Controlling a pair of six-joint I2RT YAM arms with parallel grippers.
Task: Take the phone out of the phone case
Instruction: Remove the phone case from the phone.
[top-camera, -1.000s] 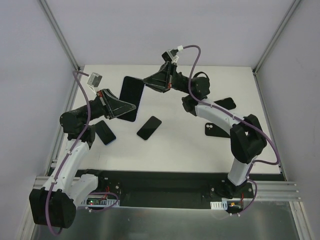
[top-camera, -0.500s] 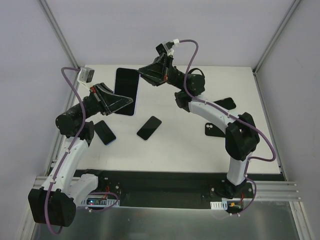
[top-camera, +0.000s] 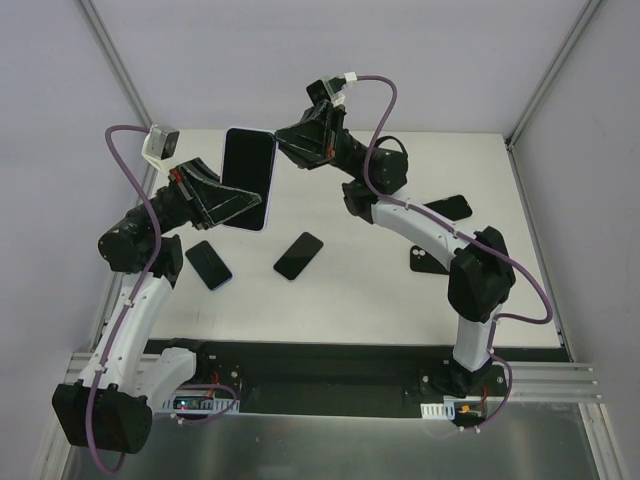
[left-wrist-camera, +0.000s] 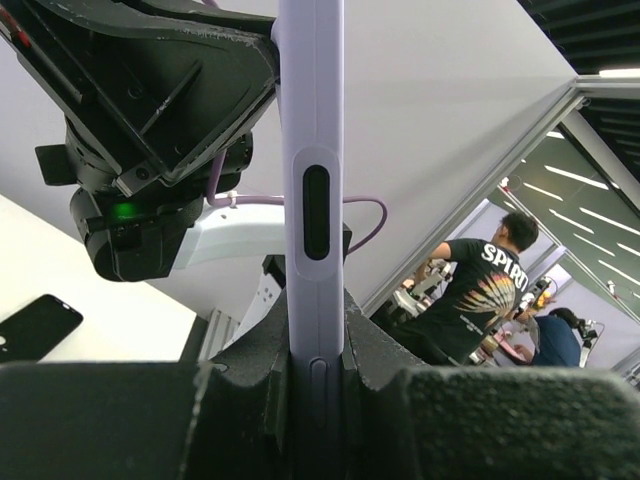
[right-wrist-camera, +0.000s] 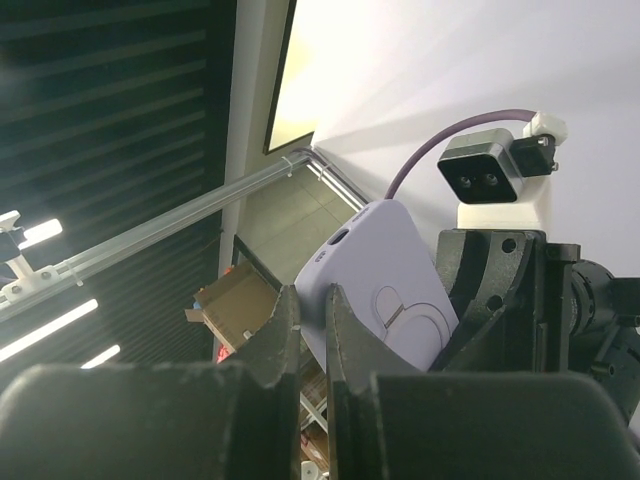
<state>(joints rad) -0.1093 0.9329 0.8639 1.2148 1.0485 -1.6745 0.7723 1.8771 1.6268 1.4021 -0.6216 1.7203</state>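
Note:
A phone with a dark screen sits inside a lavender phone case, held in the air above the table's far left. My left gripper is shut on the lower part of the case's left side. In the left wrist view the case's side stands upright, clamped between the jaws of the left gripper. My right gripper pinches the case's upper right corner. In the right wrist view the case's lavender back shows, with the right gripper shut on its edge.
Several other dark phones lie on the white table: one in the middle, one at the left, two at the right. Frame posts stand at the far corners.
Both arms have lifted the cased phone higher and to the left, and it now stands more upright. Both grips stayed shut.

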